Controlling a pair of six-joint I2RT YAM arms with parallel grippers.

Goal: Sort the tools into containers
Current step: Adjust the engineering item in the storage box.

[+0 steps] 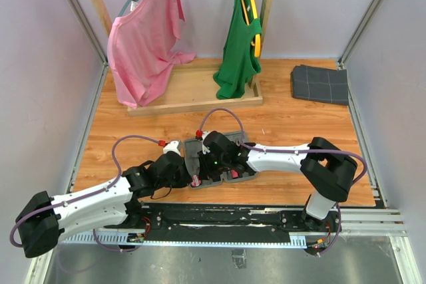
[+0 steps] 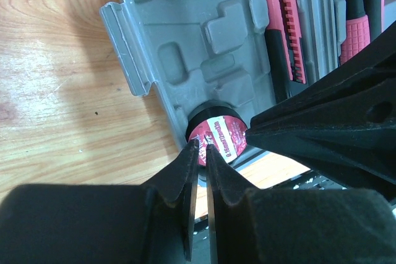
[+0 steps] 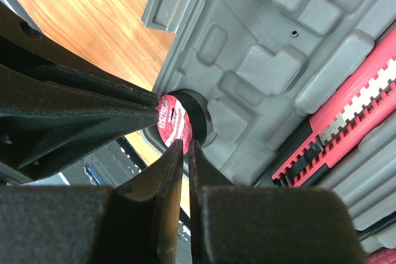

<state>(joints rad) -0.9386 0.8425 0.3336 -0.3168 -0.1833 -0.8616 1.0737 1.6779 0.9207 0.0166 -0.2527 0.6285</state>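
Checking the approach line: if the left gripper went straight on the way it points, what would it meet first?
The small round red piece at the grey case's edge. The left gripper, its jaws almost together, points right at it and looks about touching, though depth is unclear.

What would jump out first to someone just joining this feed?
The left gripper and right gripper meet over the grey tool case toward the near edge of the table. Both are narrowed to slits, with their tips at a small round red piece in a recess at the case's edge. Behind them, a pink shirt and a green shirt hang on a wooden rack.
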